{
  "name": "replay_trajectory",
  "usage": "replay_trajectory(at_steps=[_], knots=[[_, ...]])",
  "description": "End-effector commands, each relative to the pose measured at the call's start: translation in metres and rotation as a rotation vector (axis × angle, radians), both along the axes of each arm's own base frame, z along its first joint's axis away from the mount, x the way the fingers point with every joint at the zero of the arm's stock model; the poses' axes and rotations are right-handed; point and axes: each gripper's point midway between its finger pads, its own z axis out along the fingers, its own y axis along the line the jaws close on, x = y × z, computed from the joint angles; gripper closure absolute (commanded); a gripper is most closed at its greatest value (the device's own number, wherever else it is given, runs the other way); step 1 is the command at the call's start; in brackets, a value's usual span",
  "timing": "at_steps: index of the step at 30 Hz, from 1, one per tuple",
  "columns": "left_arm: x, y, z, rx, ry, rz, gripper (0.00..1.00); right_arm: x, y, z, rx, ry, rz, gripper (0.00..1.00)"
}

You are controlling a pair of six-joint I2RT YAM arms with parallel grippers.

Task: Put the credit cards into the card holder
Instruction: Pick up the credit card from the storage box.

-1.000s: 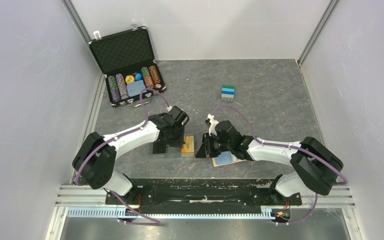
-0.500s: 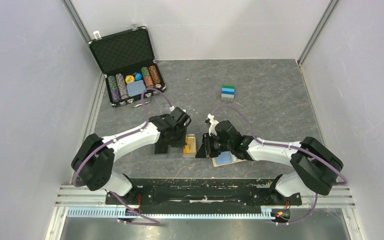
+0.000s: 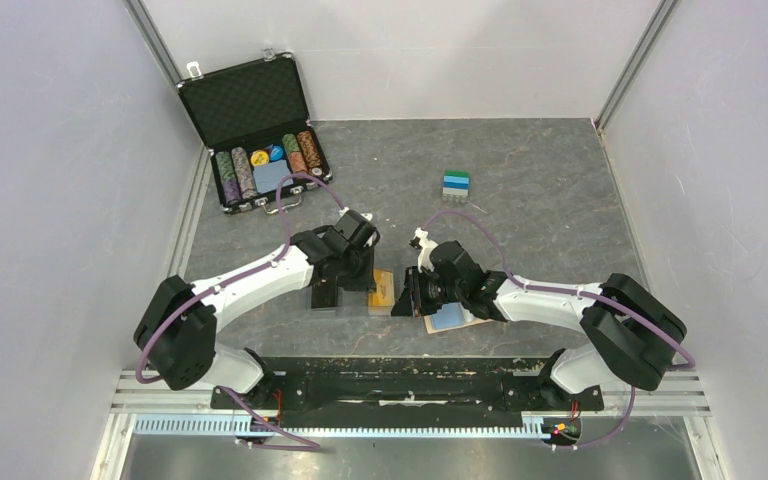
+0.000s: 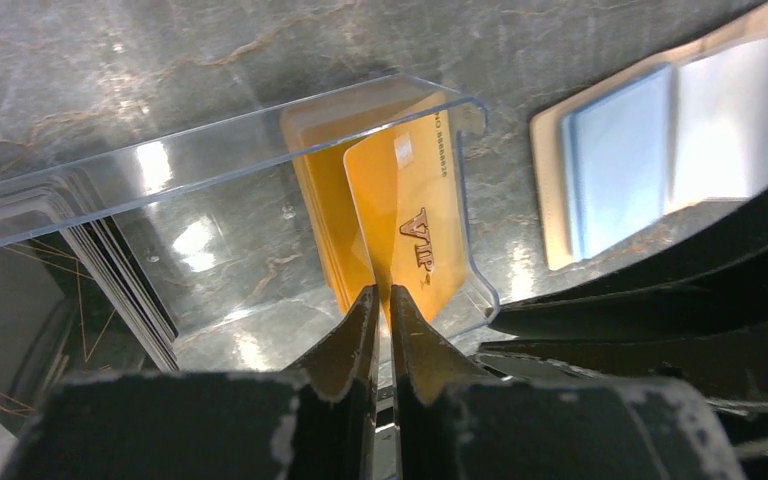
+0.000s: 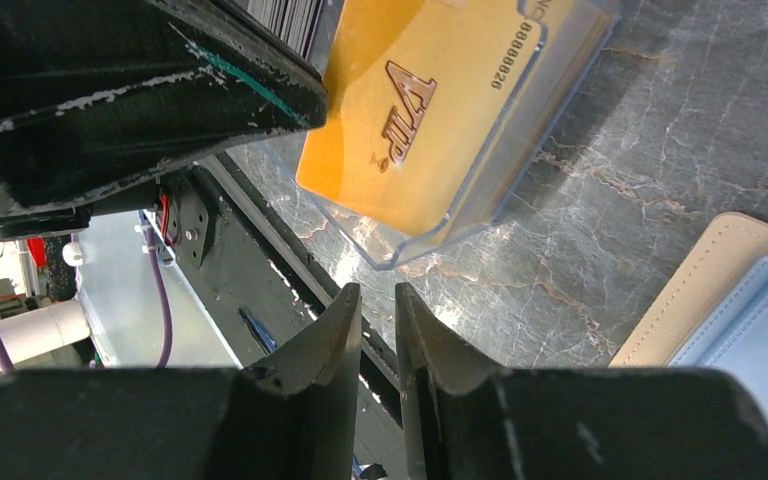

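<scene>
Left wrist view gives us the closest look: the left pincer [image 4: 382,292] is almost closed, its two black fingers nipping the near edge of a gold rectangular plastic card [image 4: 412,235] embossed VIP. That card stands tilted up off a stack of similar gold cards [image 4: 320,220] lying in a clear plastic tray [image 4: 210,165]. At the left edge of that view, partly under the clear plastic, we see a fanned pile of dark cards [image 4: 20,290]. The tray rests on the grey marbled tabletop [image 4: 160,60]. Just past the tray's end lies the light tan leather-like card holder [image 4: 545,200], opened flat, with a pale blue stitched pocket; the gold card is apart from it. In the right wrist view, the right pincer [image 5: 378,295] hangs over the tabletop's near edge, its fingers a narrow slit apart with nothing between them, and the card holder lies off to its side.
</scene>
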Motion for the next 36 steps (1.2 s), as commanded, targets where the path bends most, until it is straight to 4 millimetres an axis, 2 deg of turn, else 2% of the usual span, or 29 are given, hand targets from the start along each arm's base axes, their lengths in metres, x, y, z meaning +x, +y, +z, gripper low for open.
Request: replay_trajectory(at_steps=[1, 8, 14, 20, 23, 25, 26, 28, 32, 36], knots=[[0.004, -0.035, 0.025, -0.183, -0.024, -0.014, 0.86, 0.002, 0.000, 0.001, 0.002, -0.014, 0.008, 0.79], [0.004, -0.041, 0.029, -0.224, -0.032, -0.019, 0.82, 0.002, -0.001, 0.001, 0.001, -0.017, 0.008, 0.79], [0.003, -0.044, 0.019, -0.220, -0.004, -0.023, 0.77, 0.003, -0.002, 0.002, 0.002, -0.020, 0.005, 0.79], [0.003, -0.047, 0.011, -0.229, 0.013, -0.012, 0.77, 0.004, -0.003, 0.005, 0.005, -0.029, 0.003, 0.79], [0.003, -0.046, 0.008, -0.220, 0.019, -0.006, 0.83, 0.006, -0.004, 0.009, 0.011, -0.041, 0.002, 0.79], [0.004, -0.042, 0.006, -0.200, 0.017, 0.005, 0.91, 0.008, -0.006, 0.013, 0.013, -0.054, -0.003, 0.78], [0.004, -0.040, 0.007, -0.191, 0.015, 0.011, 0.96, 0.011, -0.007, 0.018, 0.020, -0.068, -0.010, 0.78], [0.005, -0.036, 0.011, -0.183, -0.005, 0.023, 0.98, 0.016, -0.010, 0.028, 0.032, -0.102, -0.025, 0.76], [0.006, -0.025, 0.034, -0.197, -0.075, 0.046, 0.98, 0.028, -0.023, 0.057, 0.073, -0.171, -0.067, 0.53], [-0.002, -0.028, 0.071, -0.325, -0.141, 0.029, 0.98, 0.035, -0.037, 0.085, 0.156, -0.193, -0.076, 0.29]])
